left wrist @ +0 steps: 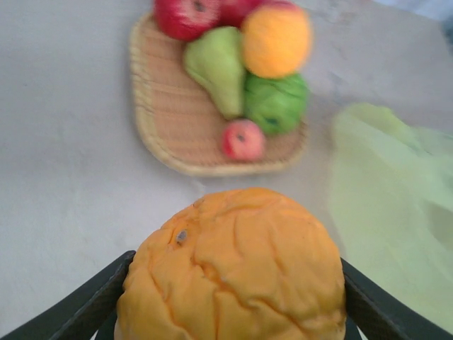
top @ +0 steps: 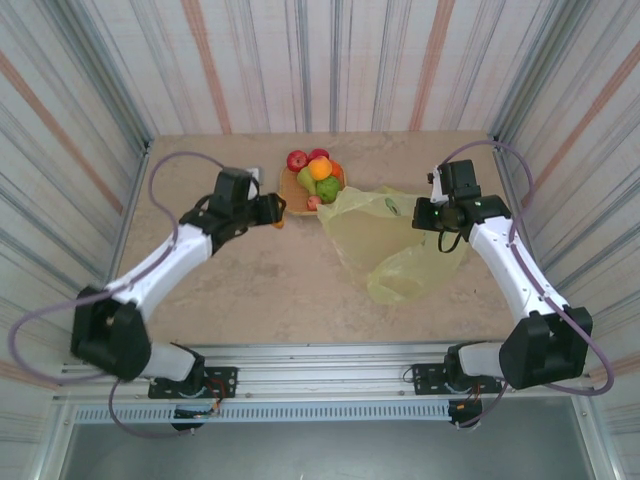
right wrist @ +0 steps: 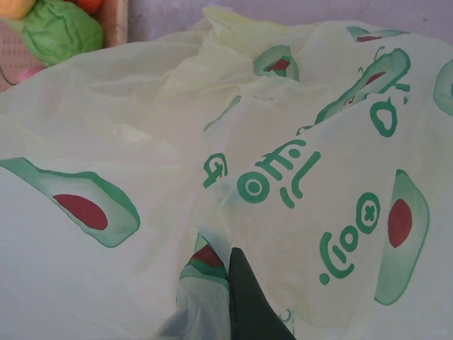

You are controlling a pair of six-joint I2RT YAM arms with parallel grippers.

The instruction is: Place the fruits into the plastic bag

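Transfer is the step in hand — the left gripper (top: 272, 212) has its two dark fingers (left wrist: 85, 312) pressed against either side of a wrinkled orange round fruit (left wrist: 230, 276), holding it just beside the shallow woven wicker tray (left wrist: 170, 120) and well short of the thin translucent yellow-green plastic bag (top: 390, 250). On the tray lie the red apples (left wrist: 185, 15), a smooth orange (left wrist: 276, 39), a green pear (left wrist: 218, 67), a green round fruit (left wrist: 276, 103) and a small pinkish one (left wrist: 243, 139). The right gripper (top: 432, 212) is pinched together on a fold at the bag's far edge. The bag is held up over the pale table (top: 250, 290), between the tray and the right arm. The next move probably calls for carrying the held fruit across to the bag's mouth — which the right arm already holds up by its fold. The bag bears printed avocado halves (right wrist: 85, 209) and green looping lettering (right wrist: 279, 173), too stylised to read; no brand can be made out.
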